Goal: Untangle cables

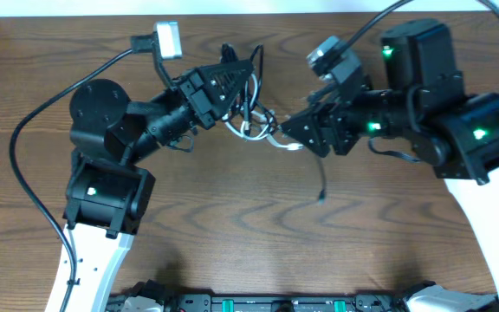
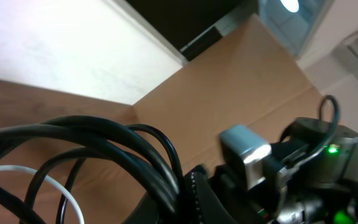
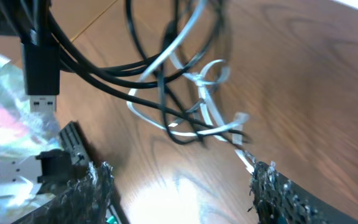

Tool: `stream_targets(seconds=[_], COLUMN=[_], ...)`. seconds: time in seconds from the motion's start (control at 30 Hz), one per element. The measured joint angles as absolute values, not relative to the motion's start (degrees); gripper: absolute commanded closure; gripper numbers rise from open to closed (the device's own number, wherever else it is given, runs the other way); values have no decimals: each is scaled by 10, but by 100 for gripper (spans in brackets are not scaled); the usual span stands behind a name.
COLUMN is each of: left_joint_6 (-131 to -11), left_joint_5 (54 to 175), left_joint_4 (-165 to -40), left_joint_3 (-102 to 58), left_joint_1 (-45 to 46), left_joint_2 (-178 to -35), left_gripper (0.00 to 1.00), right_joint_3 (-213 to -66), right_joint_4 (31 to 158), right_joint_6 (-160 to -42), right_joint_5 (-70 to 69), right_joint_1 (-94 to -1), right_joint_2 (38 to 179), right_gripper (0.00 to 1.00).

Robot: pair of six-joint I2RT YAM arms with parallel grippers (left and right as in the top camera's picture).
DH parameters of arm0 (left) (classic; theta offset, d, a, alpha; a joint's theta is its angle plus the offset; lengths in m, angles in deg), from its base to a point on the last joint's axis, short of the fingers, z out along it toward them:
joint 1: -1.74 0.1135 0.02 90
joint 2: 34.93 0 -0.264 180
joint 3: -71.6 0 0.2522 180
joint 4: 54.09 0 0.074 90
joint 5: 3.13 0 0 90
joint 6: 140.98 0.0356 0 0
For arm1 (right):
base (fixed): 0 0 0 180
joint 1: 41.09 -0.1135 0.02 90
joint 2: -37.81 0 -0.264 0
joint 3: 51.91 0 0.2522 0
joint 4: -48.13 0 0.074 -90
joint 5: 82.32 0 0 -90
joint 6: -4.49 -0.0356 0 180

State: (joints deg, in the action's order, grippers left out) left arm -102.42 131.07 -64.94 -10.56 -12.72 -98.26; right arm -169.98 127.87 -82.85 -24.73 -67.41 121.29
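The cables (image 1: pixel 251 114) bunch at the back middle of the table (image 1: pixel 232 234), between the left gripper (image 1: pixel 243 87) on their left and the right gripper (image 1: pixel 294 130) on their right. One strand (image 1: pixel 322 180) trails forward beside the right gripper.

A brown wood-grain table (image 1: pixel 232 234), seen from above. Near its far middle is a tangle of thin black and white cables (image 1: pixel 254 121); whether it rests on the wood is unclear. One black strand (image 1: pixel 322 184) trails nearer.
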Motion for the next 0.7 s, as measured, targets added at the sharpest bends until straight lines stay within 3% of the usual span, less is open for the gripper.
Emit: stream_targets(seconds=[0.6,0.67,0.7], left_joint_6=[-1106,-1114,-1116], left_joint_5=[1274,1269,1267], left_joint_4=[-614,-605,-599], left_joint_3=[-107,-107,-107], left_joint_1=[-150,-156,-163], left_joint_2=[-986,-987,-987], left_gripper=[91,91,91], right_joint_3=[-1700,-1700,-1700], right_joint_4=[1264,1257,1253], right_joint_6=[-820,-819,-818], right_joint_5=[-247,-247,-247], right_joint_1=[-694,-698,-701], right_joint_2=[1257,1258,1258], right_gripper=[30,33,40])
